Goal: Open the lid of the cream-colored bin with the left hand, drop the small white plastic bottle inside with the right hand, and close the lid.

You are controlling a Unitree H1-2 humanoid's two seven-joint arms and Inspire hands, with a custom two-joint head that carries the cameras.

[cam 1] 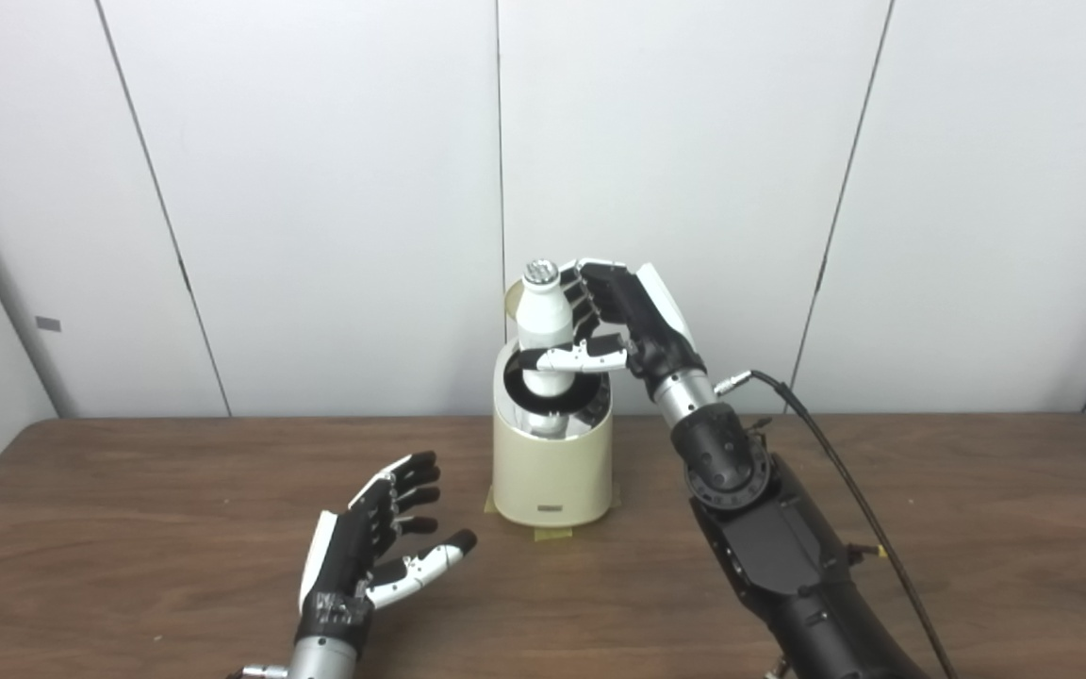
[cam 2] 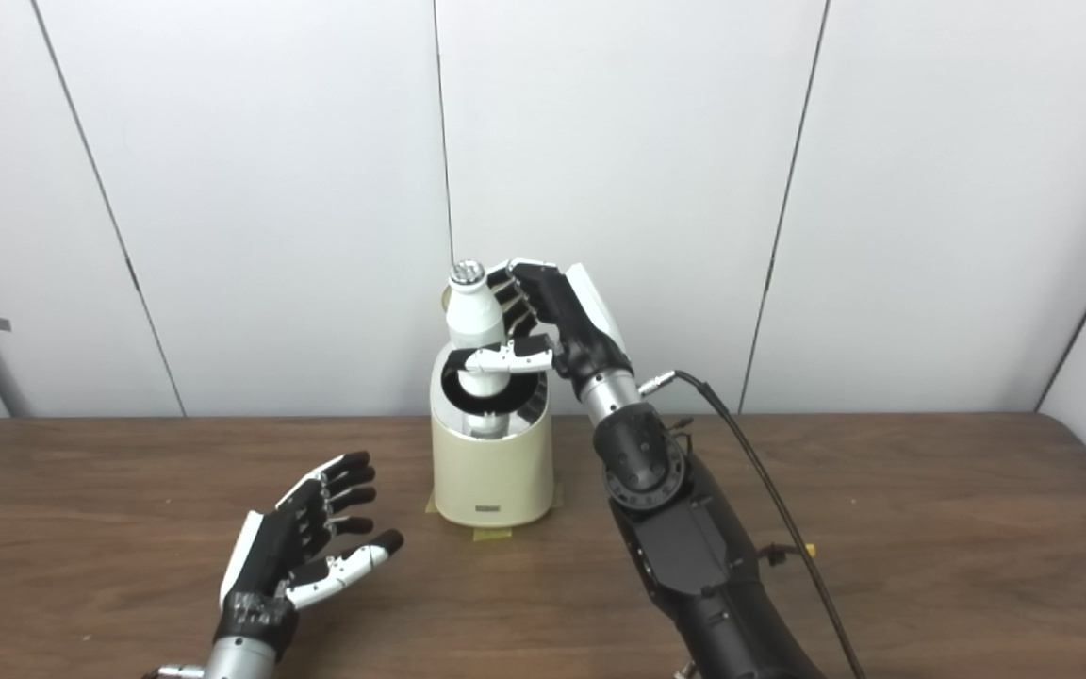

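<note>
The cream-colored bin [cam 1: 552,471] stands at the middle of the wooden table, its lid [cam 1: 512,300] tilted up behind the opening. My right hand [cam 1: 614,325] is shut on the small white plastic bottle [cam 1: 543,330] and holds it upright directly over the bin's open black-rimmed mouth, its base at rim level. The bottle's silver cap points up. My left hand [cam 1: 369,547] is open and empty, palm facing right, above the table to the front left of the bin, apart from it. In the right eye view the bottle [cam 2: 474,325] and the bin [cam 2: 491,467] show the same way.
Yellow tape [cam 1: 552,533] marks the bin's spot on the brown table [cam 1: 128,528]. A black cable [cam 1: 845,471] runs along my right forearm. White wall panels stand close behind the table's far edge.
</note>
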